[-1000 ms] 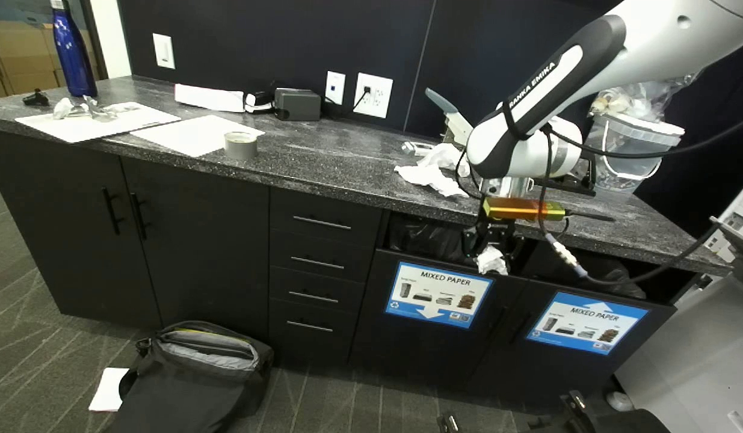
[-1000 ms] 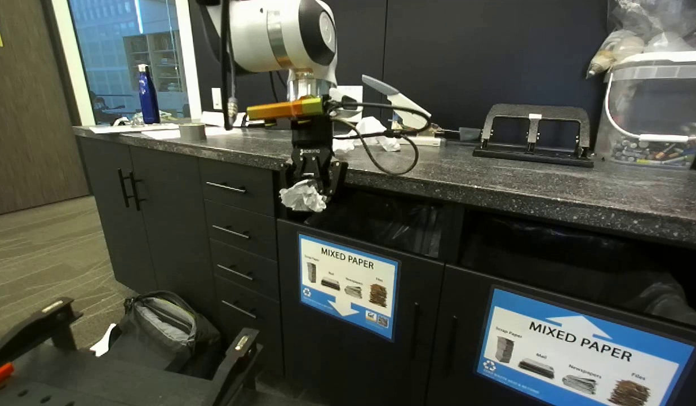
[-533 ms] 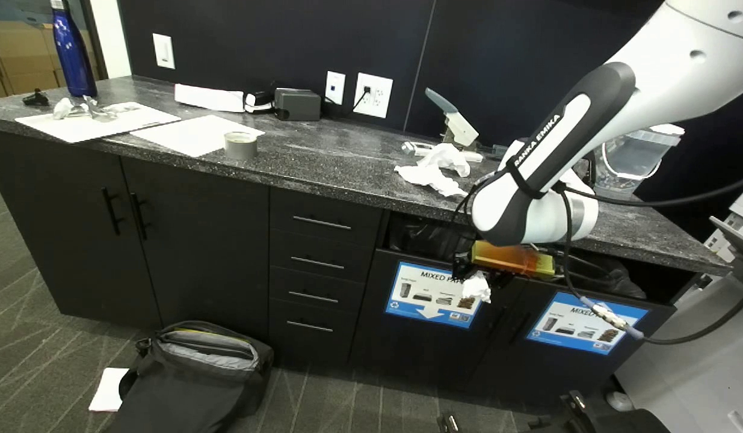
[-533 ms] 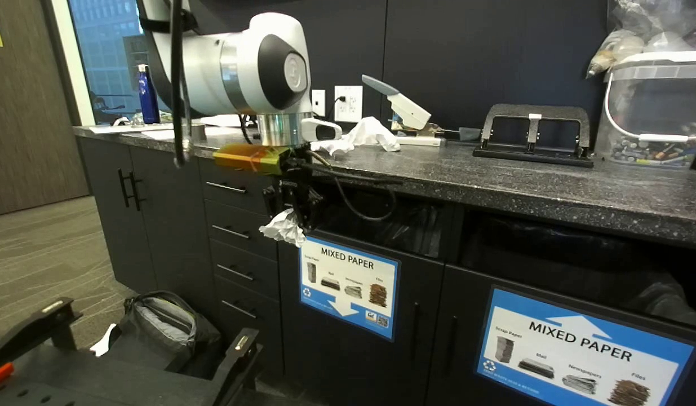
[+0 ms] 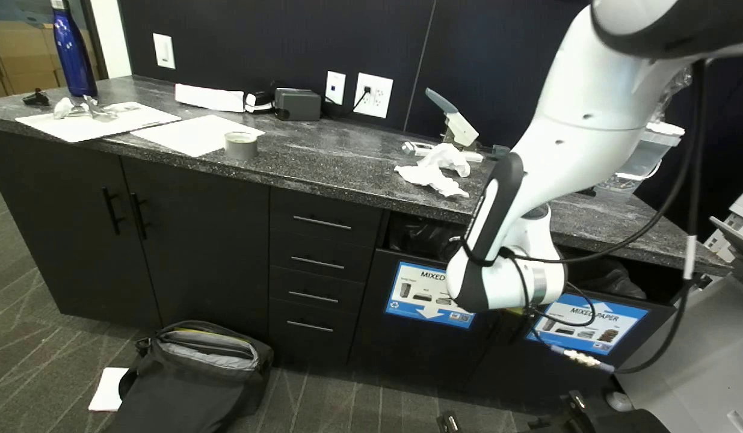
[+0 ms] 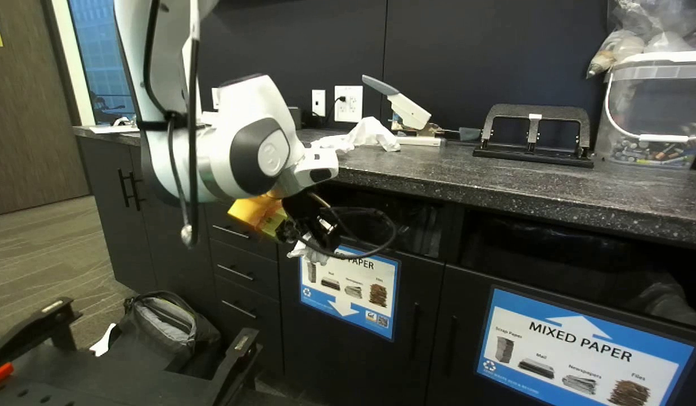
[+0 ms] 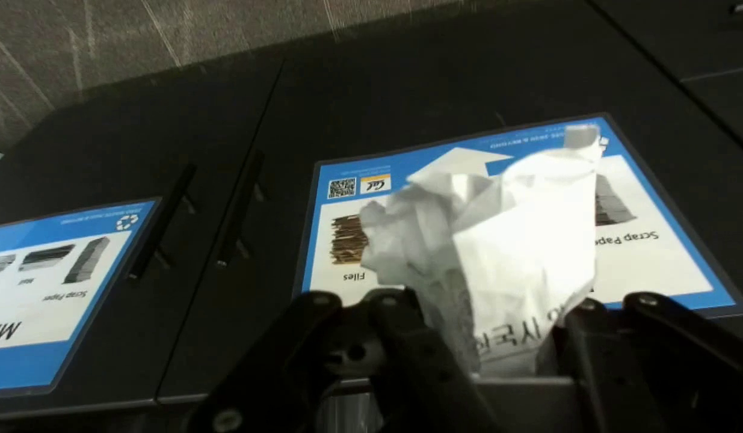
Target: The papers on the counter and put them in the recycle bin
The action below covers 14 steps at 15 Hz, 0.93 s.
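The gripper has swung lower and tipped, clenched on a crumpled paper.
It shows right of centre in the wrist view, probably tilted to reach the bin opening; other papers lie on the counter.

Signs on cabinet doors read "MIXED PAPER", "Scrap Paper", "Mail", "Newspapers", "Files".

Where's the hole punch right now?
In an exterior view, right of centre: the hole punch stands on the counter, just left of the clear bucket.
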Each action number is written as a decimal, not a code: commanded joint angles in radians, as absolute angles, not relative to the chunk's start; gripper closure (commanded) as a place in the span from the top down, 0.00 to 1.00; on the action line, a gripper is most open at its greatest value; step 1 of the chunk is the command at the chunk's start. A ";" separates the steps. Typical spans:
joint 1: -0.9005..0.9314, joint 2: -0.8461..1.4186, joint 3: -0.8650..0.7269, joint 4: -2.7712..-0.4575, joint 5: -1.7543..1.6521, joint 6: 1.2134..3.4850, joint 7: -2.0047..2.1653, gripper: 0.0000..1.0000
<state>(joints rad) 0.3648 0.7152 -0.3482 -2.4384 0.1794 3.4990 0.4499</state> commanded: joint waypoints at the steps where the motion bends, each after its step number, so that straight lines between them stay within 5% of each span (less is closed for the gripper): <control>1: 0.343 0.931 -0.267 -2.304 0.405 3.741 0.401 0.18; 14: 0.143 1.167 -0.105 -1.816 0.604 4.027 0.239 0.17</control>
